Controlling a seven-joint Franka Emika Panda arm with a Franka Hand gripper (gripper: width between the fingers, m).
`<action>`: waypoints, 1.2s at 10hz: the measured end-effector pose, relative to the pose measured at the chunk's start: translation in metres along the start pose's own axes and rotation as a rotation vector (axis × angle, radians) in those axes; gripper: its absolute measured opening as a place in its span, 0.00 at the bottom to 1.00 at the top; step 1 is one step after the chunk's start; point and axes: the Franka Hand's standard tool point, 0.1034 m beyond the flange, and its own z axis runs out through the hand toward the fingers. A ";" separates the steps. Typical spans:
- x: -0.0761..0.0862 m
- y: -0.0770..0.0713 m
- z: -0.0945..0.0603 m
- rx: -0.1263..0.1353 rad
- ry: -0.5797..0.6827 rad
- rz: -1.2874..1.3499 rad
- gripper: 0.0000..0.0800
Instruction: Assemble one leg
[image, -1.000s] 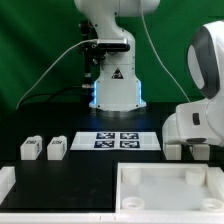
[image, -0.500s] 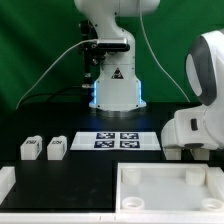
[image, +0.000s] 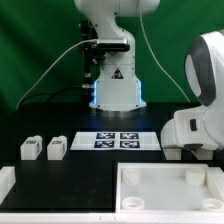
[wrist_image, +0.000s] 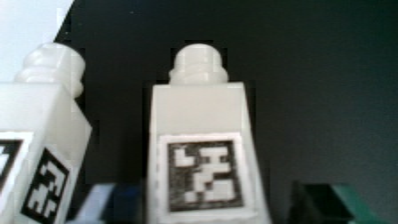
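Two side by side: leg (wrist_image: 201, 140); second leg (wrist_image: 39, 150).

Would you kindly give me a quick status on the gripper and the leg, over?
Gripper open, straddling one leg, not yet closed. Second leg close beside it. Nothing seen blocking the grasp.

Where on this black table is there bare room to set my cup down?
Best bare patch: the table in front of the legs, bordered by the white piece at the exterior view's left edge and the tray. Crowded: the exterior view's right, where the arm hangs beside the marker board.
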 end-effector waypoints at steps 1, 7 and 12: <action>0.000 0.000 0.000 0.000 0.000 0.000 0.36; 0.000 0.000 0.000 0.000 0.000 0.000 0.36; -0.015 0.023 -0.099 -0.025 0.095 -0.086 0.37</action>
